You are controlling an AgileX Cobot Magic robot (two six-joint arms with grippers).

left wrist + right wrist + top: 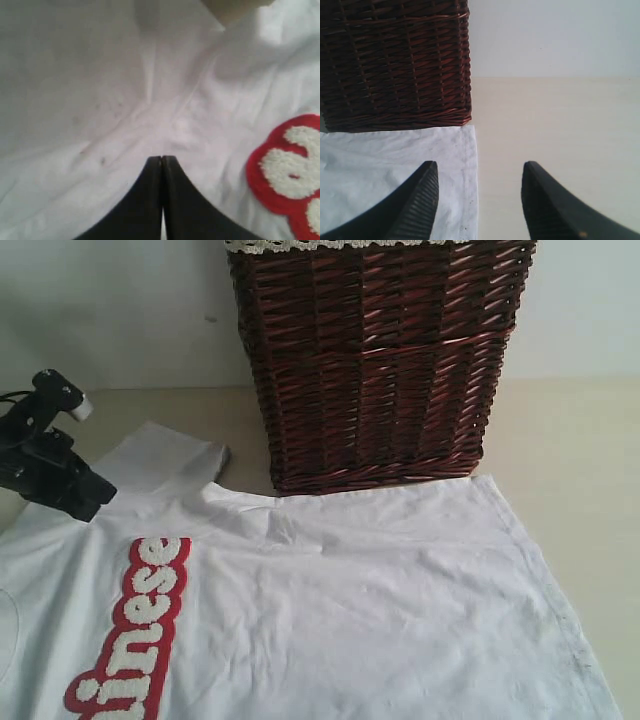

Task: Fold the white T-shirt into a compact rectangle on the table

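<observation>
T-shirt [380,165] edge beneath spread right jaws

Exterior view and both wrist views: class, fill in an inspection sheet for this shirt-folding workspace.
Surface: table, pale beige, bare beside the shirt.
Job's things: white T-shirt spread out, not yet folded, lightly wrinkled, red-outlined letters facing up.
Clutter: dark wicker basket standing at the shirt's far edge.
Grippers: left gripper shut, tips at the shirt, whether cloth is pinched is unclear; right gripper open over the shirt's side edge.
Cables: thin dark cable beside the left arm.
Surroundings: plain pale wall.
</observation>
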